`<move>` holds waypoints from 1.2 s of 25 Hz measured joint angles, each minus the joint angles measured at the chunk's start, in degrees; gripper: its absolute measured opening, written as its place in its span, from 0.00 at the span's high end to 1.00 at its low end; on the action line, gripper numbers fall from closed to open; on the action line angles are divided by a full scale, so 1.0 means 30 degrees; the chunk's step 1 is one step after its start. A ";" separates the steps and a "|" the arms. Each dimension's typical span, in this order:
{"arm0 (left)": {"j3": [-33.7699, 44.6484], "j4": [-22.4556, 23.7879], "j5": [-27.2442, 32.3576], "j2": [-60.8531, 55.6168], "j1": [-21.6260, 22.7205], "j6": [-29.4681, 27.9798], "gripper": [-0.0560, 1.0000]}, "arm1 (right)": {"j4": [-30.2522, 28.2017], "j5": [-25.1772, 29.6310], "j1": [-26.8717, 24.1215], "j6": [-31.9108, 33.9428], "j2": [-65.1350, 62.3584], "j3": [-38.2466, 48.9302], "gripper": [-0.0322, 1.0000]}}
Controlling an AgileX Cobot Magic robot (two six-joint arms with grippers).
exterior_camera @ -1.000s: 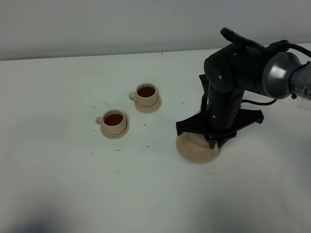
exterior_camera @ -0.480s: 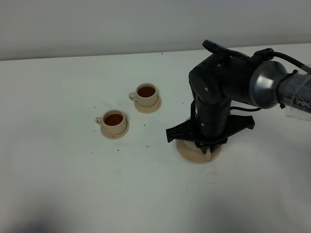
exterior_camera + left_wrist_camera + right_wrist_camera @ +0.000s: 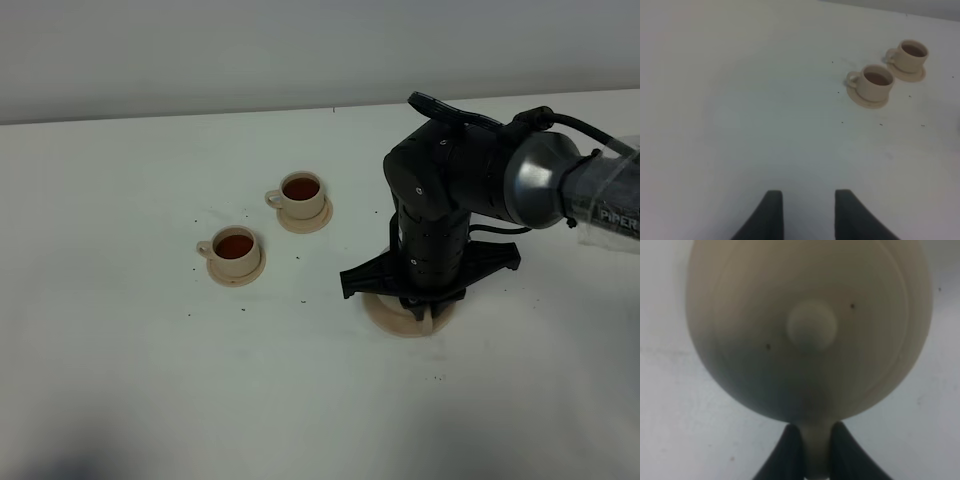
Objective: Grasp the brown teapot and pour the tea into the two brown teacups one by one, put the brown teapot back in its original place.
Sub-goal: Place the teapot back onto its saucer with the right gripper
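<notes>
Exterior high view: right arm hides the brown teapot (image 3: 807,325) over the saucer (image 3: 385,312); right gripper (image 3: 811,452) pinches its handle, left gripper (image 3: 805,212) jaws are parted, empty.

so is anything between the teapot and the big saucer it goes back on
Nothing visible. The right gripper grips the brown teapot by its handle above the large saucer; the arm hides the gap. Both teacups sit well aside.

Only legible txt: "PIPER", partly cut off, on right arm (image 3: 600,200) sleeve.
</notes>
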 joint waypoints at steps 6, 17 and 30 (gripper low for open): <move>0.0000 0.0000 0.0000 0.0000 0.0000 0.0000 0.69 | 0.0038 -0.0016 0.0017 0.0058 0.0332 0.0000 0.86; 0.0000 0.0000 0.0000 0.0000 0.0000 0.0000 0.69 | 0.0061 -0.0294 0.0017 0.0133 0.0670 0.0085 0.86; 0.0000 0.0000 0.0000 0.0000 0.0000 0.0000 0.69 | 0.0061 -0.0276 0.0017 0.0112 0.0770 0.0085 0.85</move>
